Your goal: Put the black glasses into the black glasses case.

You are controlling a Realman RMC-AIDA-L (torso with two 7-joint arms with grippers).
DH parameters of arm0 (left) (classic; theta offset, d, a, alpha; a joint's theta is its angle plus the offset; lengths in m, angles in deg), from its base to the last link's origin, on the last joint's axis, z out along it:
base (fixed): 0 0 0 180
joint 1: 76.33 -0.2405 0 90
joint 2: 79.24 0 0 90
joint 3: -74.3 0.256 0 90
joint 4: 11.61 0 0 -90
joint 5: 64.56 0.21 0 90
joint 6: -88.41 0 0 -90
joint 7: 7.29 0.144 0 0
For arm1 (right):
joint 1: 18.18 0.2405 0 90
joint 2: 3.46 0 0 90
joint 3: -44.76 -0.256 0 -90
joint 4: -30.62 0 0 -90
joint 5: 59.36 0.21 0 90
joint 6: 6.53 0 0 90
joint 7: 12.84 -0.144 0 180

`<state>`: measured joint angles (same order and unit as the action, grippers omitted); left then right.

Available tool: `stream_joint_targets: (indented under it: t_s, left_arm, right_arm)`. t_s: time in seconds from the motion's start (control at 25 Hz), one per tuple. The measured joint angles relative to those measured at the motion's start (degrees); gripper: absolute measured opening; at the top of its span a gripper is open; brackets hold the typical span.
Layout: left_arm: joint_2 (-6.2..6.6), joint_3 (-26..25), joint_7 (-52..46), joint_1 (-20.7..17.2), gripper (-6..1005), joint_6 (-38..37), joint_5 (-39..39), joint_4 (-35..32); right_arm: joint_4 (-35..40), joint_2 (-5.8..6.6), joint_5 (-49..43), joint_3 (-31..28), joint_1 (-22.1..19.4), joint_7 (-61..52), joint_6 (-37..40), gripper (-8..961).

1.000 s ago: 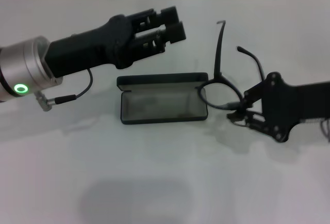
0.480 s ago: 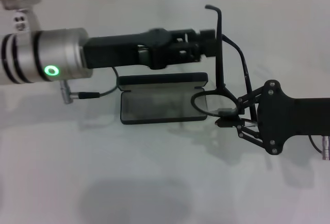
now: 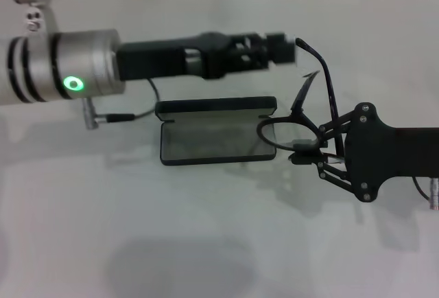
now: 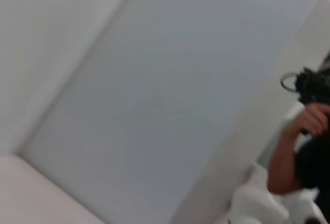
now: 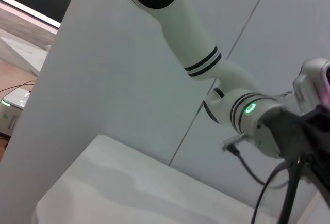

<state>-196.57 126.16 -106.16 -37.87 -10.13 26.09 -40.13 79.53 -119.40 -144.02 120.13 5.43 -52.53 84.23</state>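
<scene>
Folding the temple arms looks like the step in hand, judged from how the two hands meet at the frame. Farthest left, the left arm reaches across above the black glasses case [image 3: 216, 132], which lies open on the tabletop [image 3: 206, 243], lid tipped back and lining bare. The left hand [image 3: 285, 47] is at the tip of one temple arm; whether its fingers are spread or closed on that tip cannot be told. Just right of the case, the black glasses [image 3: 295, 123] hang above the tabletop, one lens over the case's right end, temples slanting upward. Farther right, the right hand [image 3: 309, 154] pinches the frame at the lens. Next, the temples probably need pressing flat against the front; then the glasses must travel left and lower lengthwise into the tray.
</scene>
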Motion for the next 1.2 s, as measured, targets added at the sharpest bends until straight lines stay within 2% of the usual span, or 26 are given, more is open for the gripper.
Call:
stream_joint_targets:
  t_s: [0.2,0.56,0.76,1.04,1.2]
  left_arm:
    - [0.24,-3.24,0.09,-0.89,557,-0.15,-0.02,-0.06]
    - [-1.13,1.1,-0.98,1.34,557,0.8,6.11,0.59]
    - [-1.4,2.93,-1.2,1.48,557,1.56,7.62,0.41]
    - [-0.99,1.68,-0.84,1.16,556,1.67,6.64,0.22]
    - [-0.52,1.1,-0.89,0.86,556,3.85,7.08,0.19]
  right_arm:
    - [-0.04,-0.07,-0.21,0.0,-0.18,0.05,0.08,98]
    - [-0.06,-0.07,-0.3,1.25,0.13,0.1,0.0,97]
    - [-0.05,-0.07,-0.34,1.31,0.18,0.14,0.12,98]
    - [0.52,0.06,-0.31,1.19,-0.1,0.43,1.1,98]
    - [0.77,0.09,0.38,0.75,-0.46,2.37,5.45,97]
